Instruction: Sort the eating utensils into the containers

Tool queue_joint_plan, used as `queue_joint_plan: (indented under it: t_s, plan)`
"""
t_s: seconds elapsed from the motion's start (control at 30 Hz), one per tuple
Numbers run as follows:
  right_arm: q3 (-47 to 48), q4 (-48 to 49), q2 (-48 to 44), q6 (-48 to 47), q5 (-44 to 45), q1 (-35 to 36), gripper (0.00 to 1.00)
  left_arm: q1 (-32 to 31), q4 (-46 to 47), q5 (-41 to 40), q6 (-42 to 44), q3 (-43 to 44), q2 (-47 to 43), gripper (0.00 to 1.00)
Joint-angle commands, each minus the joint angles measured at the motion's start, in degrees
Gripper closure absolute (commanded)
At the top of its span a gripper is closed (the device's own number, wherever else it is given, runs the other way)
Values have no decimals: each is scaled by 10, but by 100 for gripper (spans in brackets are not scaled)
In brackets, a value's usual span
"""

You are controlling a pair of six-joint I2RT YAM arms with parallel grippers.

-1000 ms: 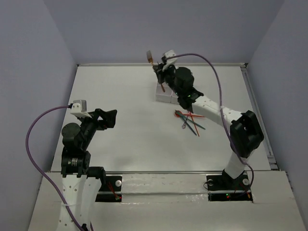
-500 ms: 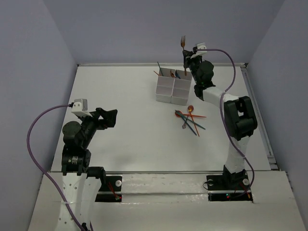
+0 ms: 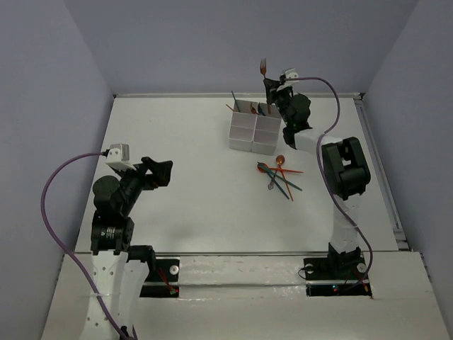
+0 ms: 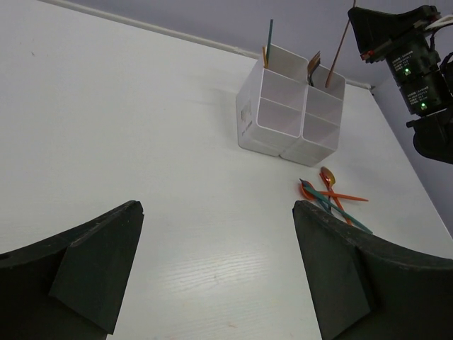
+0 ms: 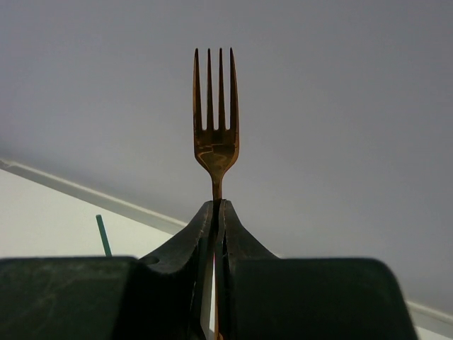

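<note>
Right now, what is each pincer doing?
Left pincer: open, holding nothing.
Right pincer: closed on the orange fork.

- No word, brand or number can be read in any view.
- The containers [image 4: 249, 122] carry faint marks on one side wall, too small to read.
- The left arm [image 3: 107, 235] shows tiny pale marks, unreadable.
</note>
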Motion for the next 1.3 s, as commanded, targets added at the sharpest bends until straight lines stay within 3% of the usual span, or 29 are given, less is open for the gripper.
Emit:
queue_joint_plan:
  t_s: [0.0,0.13,0.3,0.33,0.37,0.47,0.6,0.73,0.97,1.27]
  plan:
    - [-12,93,10,-5,-6,-2,93,6,27,8,7,10,-1,1]
    - [-27,109,10,-6,-2,-2,92,6,27,8,7,9,-2,1]
    - [-56,111,-9,-7,2,-2,80,6,27,11,7,9,-6,1]
    - [-60,111,-16,-7,2,-2,77,6,27,11,7,9,-6,1]
    - [-71,113,-19,-7,3,-2,67,6,27,11,7,9,-7,1]
    - [-93,116,-46,1,8,-2,54,6,27,11,7,9,-10,1]
    - [-160,122,-100,41,23,-2,54,6,28,13,7,9,-18,1]
    - [-246,75,-197,105,64,-2,61,6,30,17,7,9,-26,1]
    - [-317,-323,-345,226,82,23,81,0,33,24,5,6,-29,1]
    - [-392,-530,-416,252,64,50,82,-32,31,20,1,5,-43,1]
